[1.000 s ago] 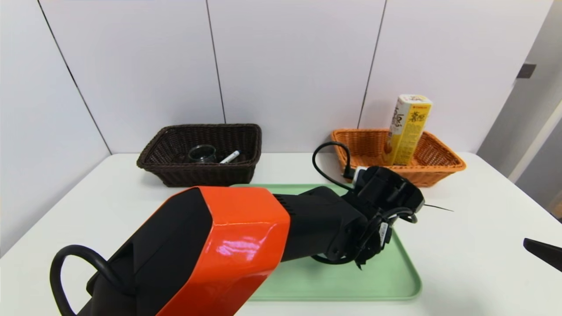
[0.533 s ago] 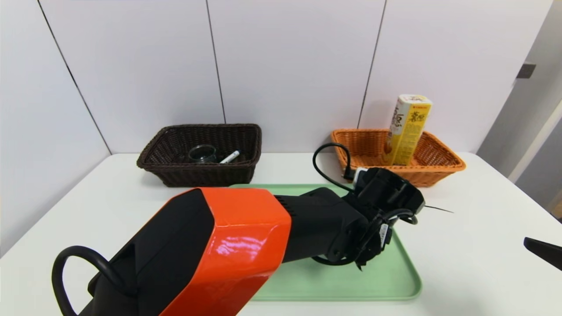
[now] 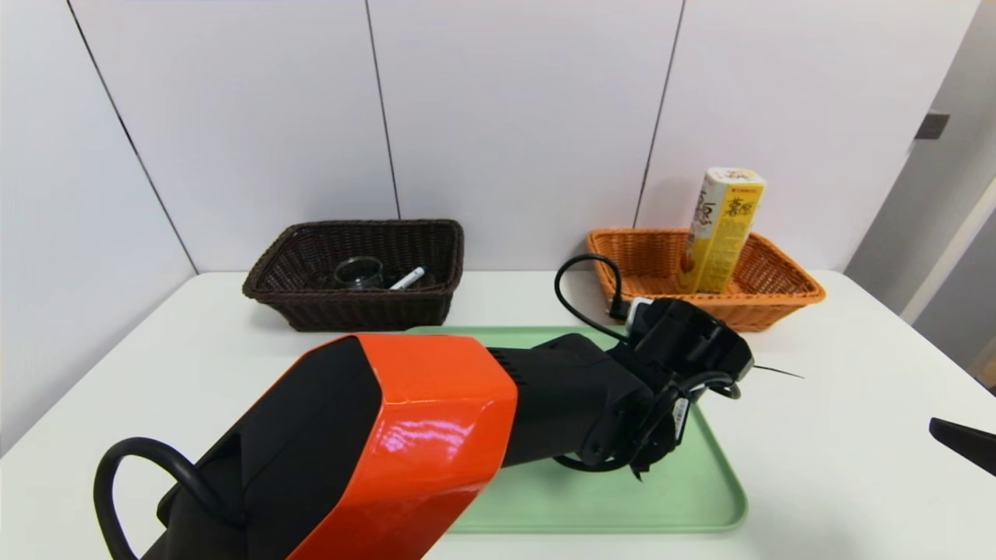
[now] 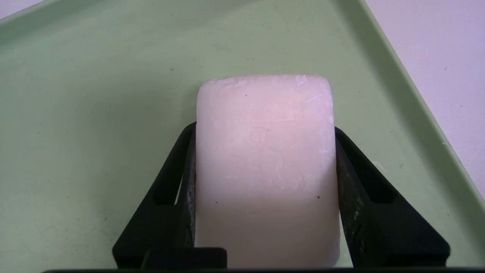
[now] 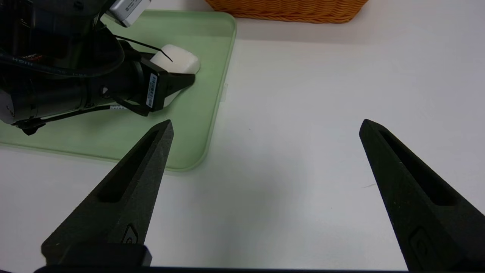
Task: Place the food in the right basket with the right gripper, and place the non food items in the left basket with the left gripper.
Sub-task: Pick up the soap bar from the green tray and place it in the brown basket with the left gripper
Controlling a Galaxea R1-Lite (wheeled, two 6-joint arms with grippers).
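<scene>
Left pincer (image 4: 265, 178) hugs white block (image 4: 265, 151) near tray rim (image 4: 398, 94)

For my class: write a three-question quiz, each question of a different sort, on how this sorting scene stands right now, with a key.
1. True or false: the yellow snack box stands in the orange basket.
2. The left gripper has its fingers against: A) white block B) marker C) cup
3. Fill in: the white block lies on the green ____.

Key: 1 true; 2 A; 3 tray.
</scene>
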